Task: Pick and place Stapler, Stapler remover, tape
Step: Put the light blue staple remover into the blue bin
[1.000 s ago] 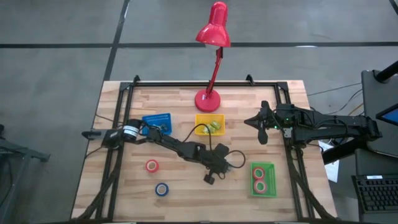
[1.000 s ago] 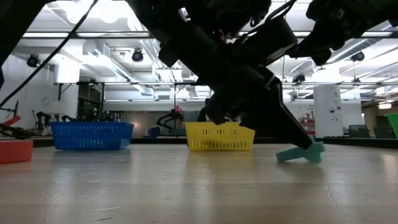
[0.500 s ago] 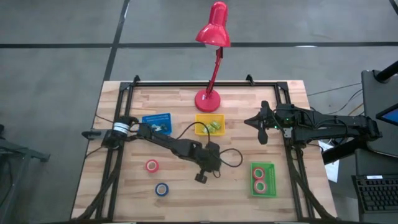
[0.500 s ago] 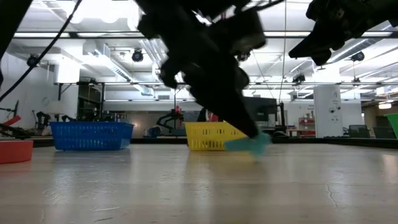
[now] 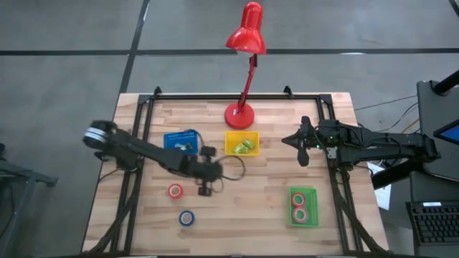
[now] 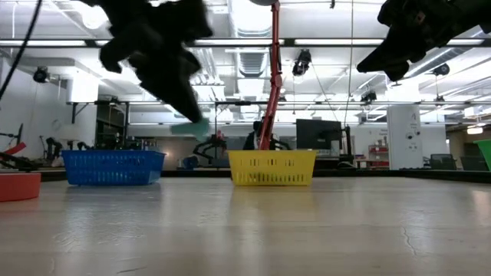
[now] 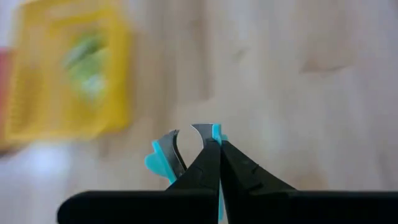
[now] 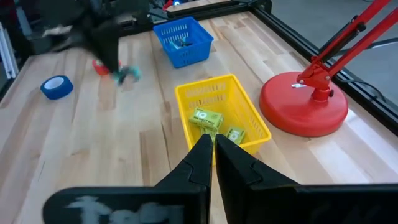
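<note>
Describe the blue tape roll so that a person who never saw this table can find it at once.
Start from the red lamp at the table's far edge and go to the opposite, near edge, on the left arm's side. Two small tape rolls lie there. The blue tape roll is nearer the edge; its neighbour, the red tape roll, differs in colour.

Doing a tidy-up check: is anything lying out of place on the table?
Two tape rolls lie loose on the wood, one red tape roll and one blue tape roll, while two red ones sit in the green bin. Nothing looks spilled or damaged.
</note>
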`<state>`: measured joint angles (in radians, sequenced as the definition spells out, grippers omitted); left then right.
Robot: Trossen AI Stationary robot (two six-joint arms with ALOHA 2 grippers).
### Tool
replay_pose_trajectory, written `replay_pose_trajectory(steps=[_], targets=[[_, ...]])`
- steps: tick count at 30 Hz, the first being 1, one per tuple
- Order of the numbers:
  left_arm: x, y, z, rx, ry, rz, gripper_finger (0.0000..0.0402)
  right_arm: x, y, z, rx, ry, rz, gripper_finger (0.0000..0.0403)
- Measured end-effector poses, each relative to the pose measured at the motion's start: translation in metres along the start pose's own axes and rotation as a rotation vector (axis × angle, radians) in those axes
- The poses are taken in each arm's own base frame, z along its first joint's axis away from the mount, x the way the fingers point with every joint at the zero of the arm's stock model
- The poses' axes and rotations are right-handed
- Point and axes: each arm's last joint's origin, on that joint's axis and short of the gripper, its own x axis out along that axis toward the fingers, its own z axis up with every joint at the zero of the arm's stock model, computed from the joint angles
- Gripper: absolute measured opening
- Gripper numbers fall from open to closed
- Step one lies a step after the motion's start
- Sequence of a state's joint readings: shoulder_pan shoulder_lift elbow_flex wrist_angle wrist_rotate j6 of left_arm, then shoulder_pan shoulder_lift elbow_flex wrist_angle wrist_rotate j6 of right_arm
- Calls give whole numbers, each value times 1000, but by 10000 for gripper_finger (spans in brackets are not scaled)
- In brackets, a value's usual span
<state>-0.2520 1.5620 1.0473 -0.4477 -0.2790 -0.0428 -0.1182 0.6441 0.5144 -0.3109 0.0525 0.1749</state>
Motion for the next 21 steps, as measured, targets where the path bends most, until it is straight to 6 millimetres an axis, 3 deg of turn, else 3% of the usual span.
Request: replay_pose_trajectory(steps=[7,13,21], targets=[[-43,22,-49,-49,-26,237,2,0,0,0,0,0,0,18],[-54,33,-93,-160,-38,358,4,0,0,0,-1,0,0,18],[-59,38,-129,-293,-83,464,8,0,0,0,0,0,0,18]])
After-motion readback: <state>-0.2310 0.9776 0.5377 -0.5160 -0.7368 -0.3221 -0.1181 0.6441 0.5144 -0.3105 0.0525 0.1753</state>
